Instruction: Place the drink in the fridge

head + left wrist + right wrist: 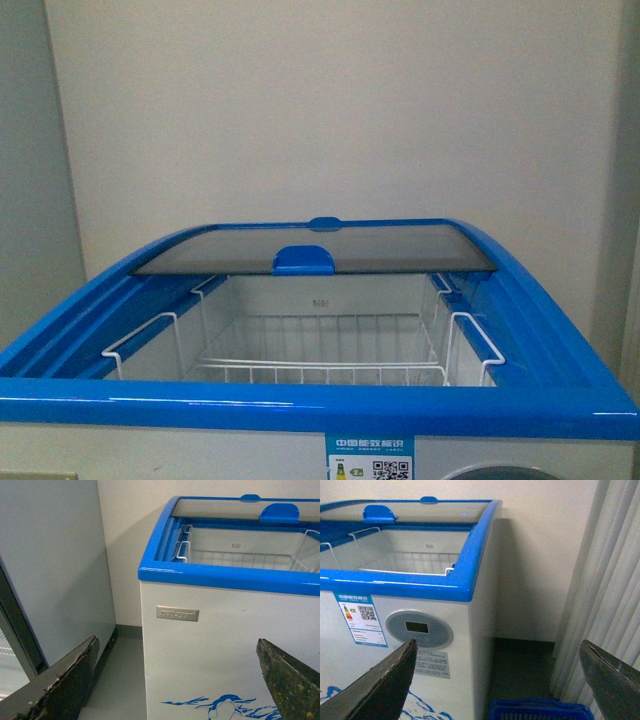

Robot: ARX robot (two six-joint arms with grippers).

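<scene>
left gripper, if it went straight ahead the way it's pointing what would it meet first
Most likely the white front wall of the fridge. The open left gripper has it filling the gap between its fingers, near the small nameplate. Depth is unclear, but nothing shows in between.

Plain off-white wall (pixel 330 110) at the back, grey floor (pixel 520 665) below. A tall grey cabinet (pixel 55 565) stands on one side, pale pleated curtains (pixel 610 570) hang on the other, and a blue basket (pixel 540 711) sits on the floor near them.
</scene>
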